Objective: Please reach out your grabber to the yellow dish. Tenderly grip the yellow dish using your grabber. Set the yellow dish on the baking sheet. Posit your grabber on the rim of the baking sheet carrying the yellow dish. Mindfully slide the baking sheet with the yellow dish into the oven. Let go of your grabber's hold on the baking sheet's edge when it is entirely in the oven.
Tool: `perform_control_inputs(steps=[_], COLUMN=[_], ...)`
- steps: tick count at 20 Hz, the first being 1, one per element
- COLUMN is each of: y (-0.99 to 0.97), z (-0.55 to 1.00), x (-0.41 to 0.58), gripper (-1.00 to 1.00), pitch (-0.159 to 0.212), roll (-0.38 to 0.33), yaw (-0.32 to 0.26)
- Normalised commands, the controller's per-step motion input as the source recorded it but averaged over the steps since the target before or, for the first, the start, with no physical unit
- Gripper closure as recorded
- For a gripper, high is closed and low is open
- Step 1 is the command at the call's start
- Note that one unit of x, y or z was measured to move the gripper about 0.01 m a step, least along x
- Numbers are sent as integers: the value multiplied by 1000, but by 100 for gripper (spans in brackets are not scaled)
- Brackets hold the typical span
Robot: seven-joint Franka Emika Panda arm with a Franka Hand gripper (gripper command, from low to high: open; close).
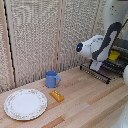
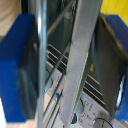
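In the exterior view the white arm reaches down at the right, and my grabber (image 1: 95, 67) sits at the near edge of the baking sheet (image 1: 93, 73), a dark wire-grid tray sticking out of the oven (image 1: 121, 50). The yellow dish (image 1: 114, 56) rests farther back on the sheet, at the oven's mouth, partly hidden by the arm. In the wrist view the two dark-blue fingers (image 2: 20, 70) are closed on the sheet's metal rim (image 2: 80, 55). The rim keeps them from closing fully, so the grabber (image 2: 67, 70) is holding it. A strip of the yellow dish (image 2: 114, 7) shows beyond.
On the wooden table at the exterior view's left stand a blue mug (image 1: 52, 79), a small orange-yellow block (image 1: 57, 95) and a large white patterned plate (image 1: 25, 104). Woven screens form the back wall.
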Motion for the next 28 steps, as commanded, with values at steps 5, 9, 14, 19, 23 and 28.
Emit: perform_control_inputs(steps=[5,9,14,19,23,28], y=[-1000,-989,-694,-92,303,283], z=[0,0,27,57,83,192], x=[-1,12,79,69,134,149], gripper=[100,100,100,-100,-100,-100], pitch=[33,7,0,-52,-144,-176], roll=[-96,-87,-89,-81,10,138], yaw=[0,5,40,14,-108,-179])
